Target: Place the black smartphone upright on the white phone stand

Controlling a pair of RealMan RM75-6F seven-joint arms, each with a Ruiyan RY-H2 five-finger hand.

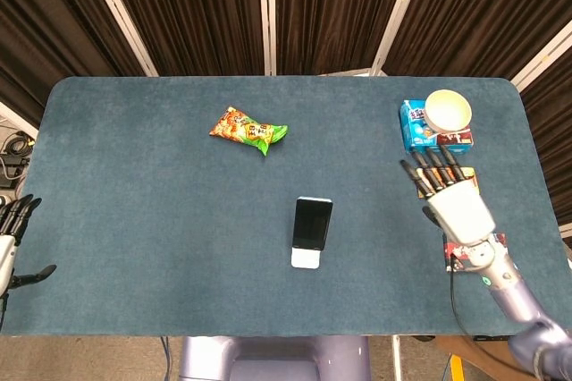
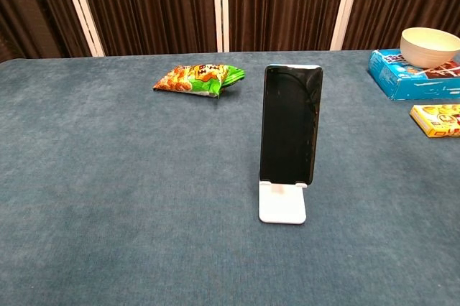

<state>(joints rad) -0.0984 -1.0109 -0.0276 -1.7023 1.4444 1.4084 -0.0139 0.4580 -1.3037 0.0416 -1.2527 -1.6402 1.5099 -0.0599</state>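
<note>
Black smartphone (image 2: 290,123) stands upright on the white phone stand (image 2: 282,202) near the surface's (image 1: 134,220) front edge, so placement looks done, with the right robot hand (image 1: 450,200) empty, fingers spread, well apart toward the right edge.

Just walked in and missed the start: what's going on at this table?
A two-armed robot is putting a black smartphone on a white phone stand, and that looks done: the phone stands upright on the stand with nothing touching it. The right hand is open, fingers spread, off to the right over the snack boxes. The left hand hangs open at the table's left edge. A snack bag and a bowl on a blue box lie untouched farther back.
</note>
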